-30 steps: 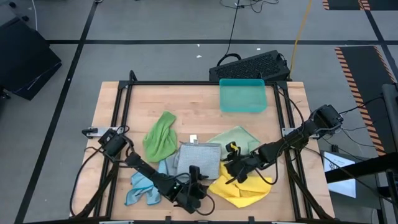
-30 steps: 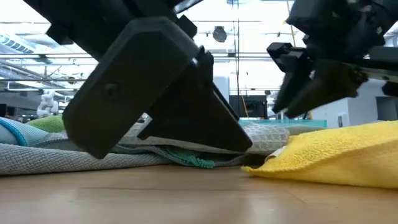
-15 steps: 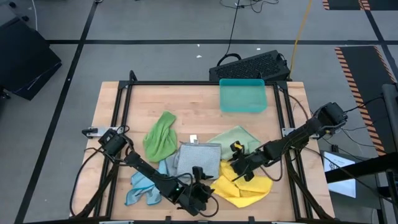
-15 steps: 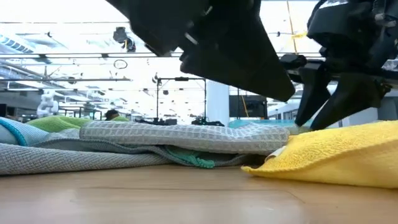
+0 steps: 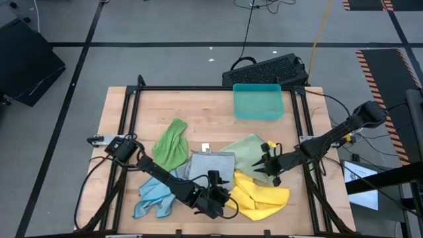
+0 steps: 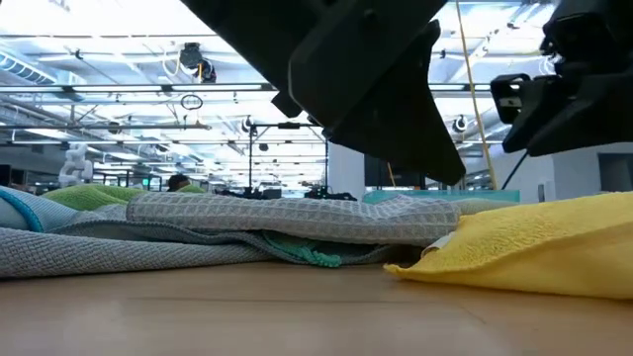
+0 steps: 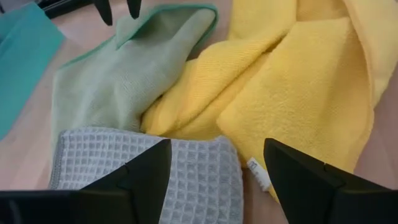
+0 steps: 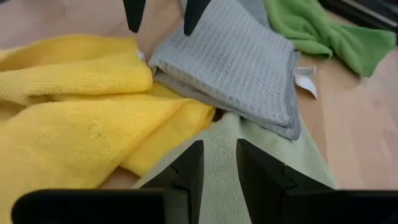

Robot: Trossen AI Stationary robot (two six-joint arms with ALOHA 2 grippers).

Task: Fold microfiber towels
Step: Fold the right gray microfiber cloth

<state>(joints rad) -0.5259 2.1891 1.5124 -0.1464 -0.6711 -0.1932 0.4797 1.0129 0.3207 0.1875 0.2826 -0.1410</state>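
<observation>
Left arm stretching low across the table's near-left side, elbow folded, wrist angling toward the pile's centre. Left gripper (image 5: 223, 196) hanging just above the near edge of the grey towel (image 5: 211, 168), w/ fingers (image 7: 298, 171) spread wide apart, nothing between them, hovering over the seam where grey meets yellow.

Right arm reaching in from the far-right edge, long & nearly straight, forearm sloping down toward the middle. Right gripper (image 5: 268, 160) sitting over the pale green towel (image 5: 248, 151), tips pointing left toward the grey one; fingers (image 8: 186, 165) standing close together w/ only a narrow gap, nothing seen pinched, just above the cloth.

Towels lying bunched mid-table: grey waffle one folded square at centre, yellow towel (image 5: 261, 198) crumpled just right of it & nearer the front edge, touching both grey & pale green. Bright green towel (image 5: 170, 144) sprawling left of grey, light blue towel (image 5: 153, 197) rumpled near the front-left, partly under the left arm. Teal tray (image 5: 258, 101) resting well apart at the far side
</observation>
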